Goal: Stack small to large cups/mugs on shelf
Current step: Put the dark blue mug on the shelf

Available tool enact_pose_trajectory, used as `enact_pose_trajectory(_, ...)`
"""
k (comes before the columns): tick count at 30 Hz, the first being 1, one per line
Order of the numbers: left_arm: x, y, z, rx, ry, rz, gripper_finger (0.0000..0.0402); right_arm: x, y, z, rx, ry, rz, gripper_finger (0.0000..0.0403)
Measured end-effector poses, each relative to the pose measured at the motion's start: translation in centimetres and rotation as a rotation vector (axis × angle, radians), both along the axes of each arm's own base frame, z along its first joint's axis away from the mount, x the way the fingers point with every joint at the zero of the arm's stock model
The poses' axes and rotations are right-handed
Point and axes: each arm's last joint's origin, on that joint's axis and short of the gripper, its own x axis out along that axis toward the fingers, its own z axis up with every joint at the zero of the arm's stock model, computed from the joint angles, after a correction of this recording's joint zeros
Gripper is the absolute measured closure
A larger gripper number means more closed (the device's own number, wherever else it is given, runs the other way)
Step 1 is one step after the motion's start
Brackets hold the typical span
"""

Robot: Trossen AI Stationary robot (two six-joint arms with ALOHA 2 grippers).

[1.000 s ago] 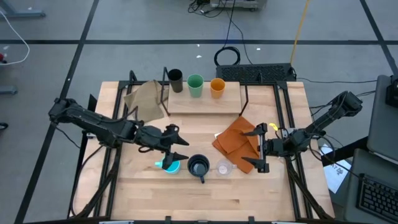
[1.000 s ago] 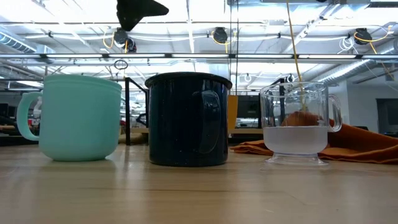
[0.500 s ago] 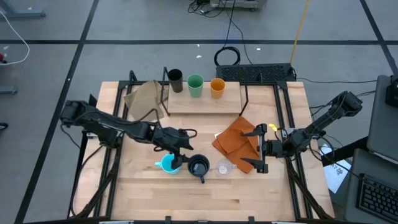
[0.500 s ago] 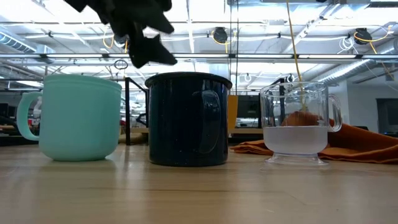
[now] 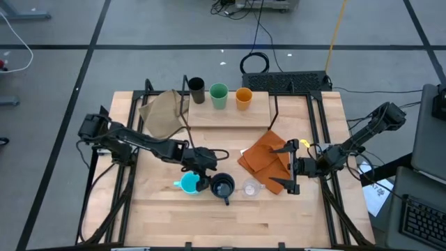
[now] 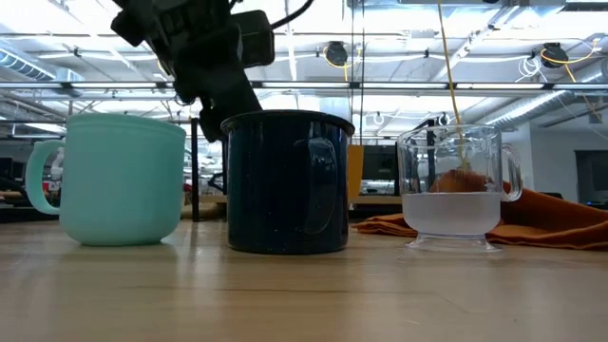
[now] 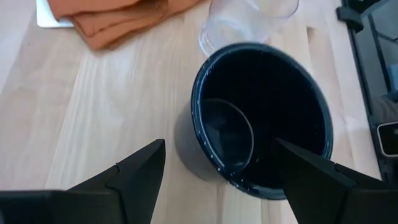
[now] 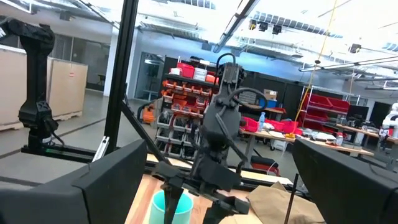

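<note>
While L pincer [image 7: 217, 168] gapes over navy mug [image 5: 223, 186] | 3 cups on shelf [image 5: 230, 115] | R pincer [image 5: 289, 167] apart

The left arm's dark two-finger gripper [image 5: 212, 169] is now farther right in the high view than a second ago: from hovering roughly over the light blue handled mug [image 5: 188, 184], it has shifted slightly to just above and left of the dark navy handled mug [image 5: 222, 186]. In the low view it has dropped from the top edge to just behind the navy mug's rim [image 6: 285, 119]. Its fingers [image 7: 140, 177] remain spread, now straddling that mug's near wall.
</note>
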Motion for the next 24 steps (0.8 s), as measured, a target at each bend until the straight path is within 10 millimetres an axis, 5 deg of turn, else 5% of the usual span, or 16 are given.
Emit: enact_pose_trajectory(24,0.4,-0.1,-1.8,-0.002,0.079,-0.012,0.0110,0.0,0.0,-0.2,-0.012,0.018,0.000,0.0009)
